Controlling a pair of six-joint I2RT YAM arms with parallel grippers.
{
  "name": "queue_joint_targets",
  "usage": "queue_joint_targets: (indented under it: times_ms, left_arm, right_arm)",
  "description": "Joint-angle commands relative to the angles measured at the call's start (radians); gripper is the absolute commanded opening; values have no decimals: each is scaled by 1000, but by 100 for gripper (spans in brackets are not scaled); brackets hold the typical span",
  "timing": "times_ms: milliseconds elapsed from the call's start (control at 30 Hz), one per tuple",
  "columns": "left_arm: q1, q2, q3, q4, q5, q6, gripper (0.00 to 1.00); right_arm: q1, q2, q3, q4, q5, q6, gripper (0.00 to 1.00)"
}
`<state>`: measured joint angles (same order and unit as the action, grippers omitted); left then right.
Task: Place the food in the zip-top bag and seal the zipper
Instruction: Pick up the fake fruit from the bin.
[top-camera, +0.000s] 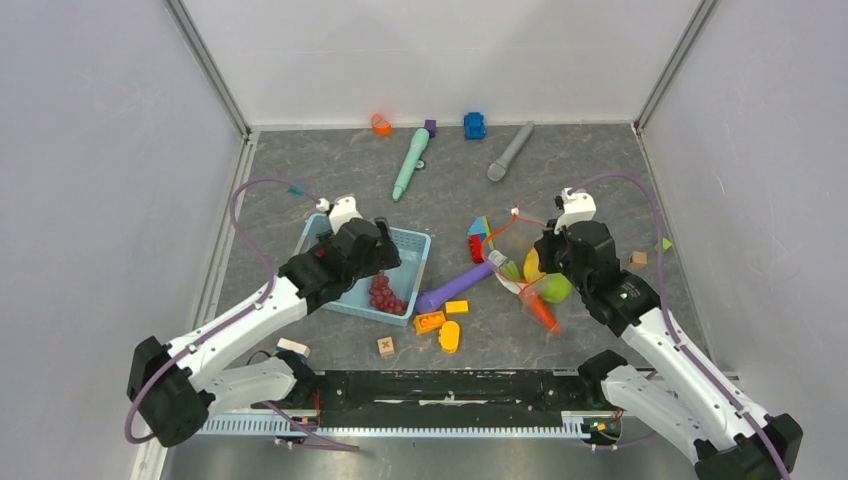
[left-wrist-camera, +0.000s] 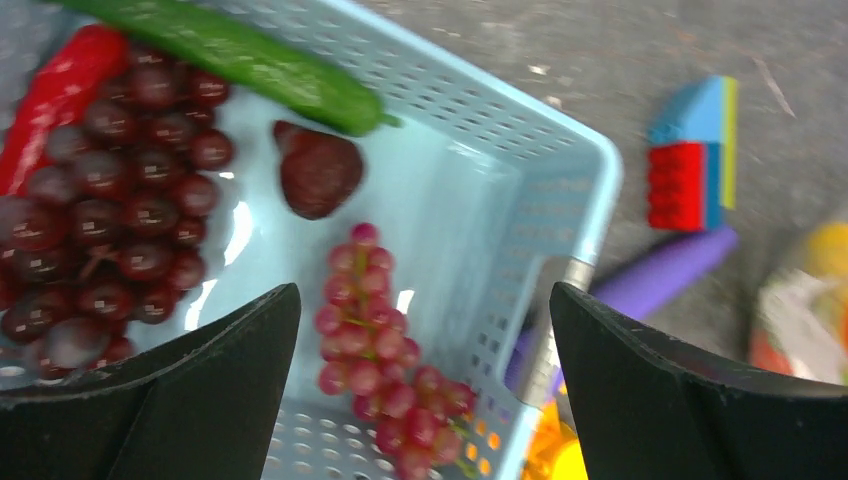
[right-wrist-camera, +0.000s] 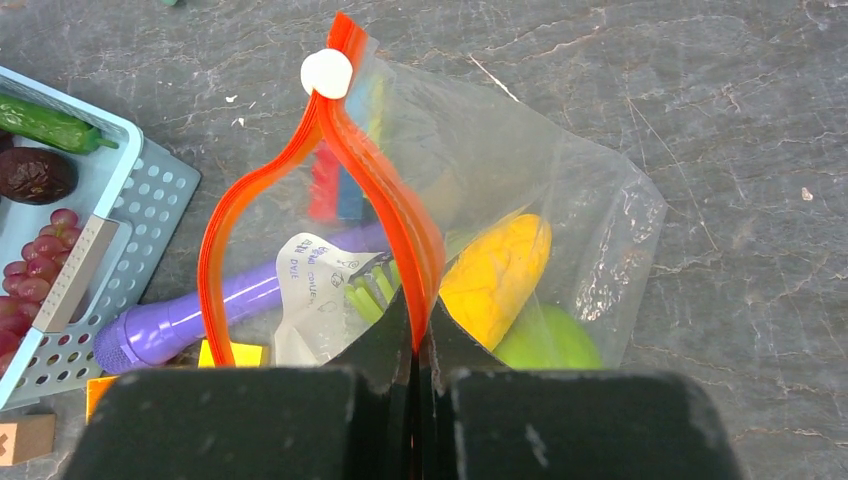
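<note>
Black right gripper (right-wrist-camera: 415, 345) pinched shut on glossy orange-red zipper (right-wrist-camera: 395, 215)
Left gripper (left-wrist-camera: 422, 300) gapes wide, empty, above perforated light-blue basket (left-wrist-camera: 520, 190) holding knobbly grapes (left-wrist-camera: 370, 340)

Tight lane btwn basket and bag; far desk roomy.
Left tool (left-wrist-camera: 425, 300) hangs jaws wide over basket (left-wrist-camera: 520, 210): pink grape bunch (left-wrist-camera: 380, 340) has bare floor either side, while dark grape bunch (left-wrist-camera: 110, 200), chilli (left-wrist-camera: 60, 90) and green veg (left-wrist-camera: 250, 50) crowd the other end. Purple cylinder (top-camera: 455, 285) lies across the gap to the zip-top bag (right-wrist-camera: 590, 200), w/ stacked blocks (top-camera: 480, 240) just beyond and loose blocks (top-camera: 440, 325) nearer the arms. Zipper (right-wrist-camera: 215, 250) bows into an open loop beside the right tool (right-wrist-camera: 418, 330), which pinches it; cylinder end and label show thru the loop. Far desk (top-camera: 300, 170) open bar a teal stick, grey stick and three small pieces.
</note>
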<state>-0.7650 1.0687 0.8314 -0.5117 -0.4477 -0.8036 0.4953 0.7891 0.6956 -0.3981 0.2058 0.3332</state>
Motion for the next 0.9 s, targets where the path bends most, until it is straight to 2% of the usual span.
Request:
queue_joint_targets:
  times_ms: [0, 100, 300, 600, 867]
  left_arm:
    - [123, 13, -58, 17, -26, -65, 100]
    - [186, 37, -97, 115, 39, -50, 100]
    - [235, 132, -92, 160, 80, -26, 99]
    - [239, 253, -79, 207, 84, -9, 89]
    - [240, 335, -71, 232, 60, -17, 77]
  right_arm:
    - [1, -19, 6, 24, 29, -22, 0]
    - [0, -17, 5, 26, 19, -24, 0]
    - [0, -28, 3, 32, 20, -26, 0]
    - [0, -19, 6, 35, -6, -28, 0]
    - [0, -23, 8, 35, -9, -28, 0]
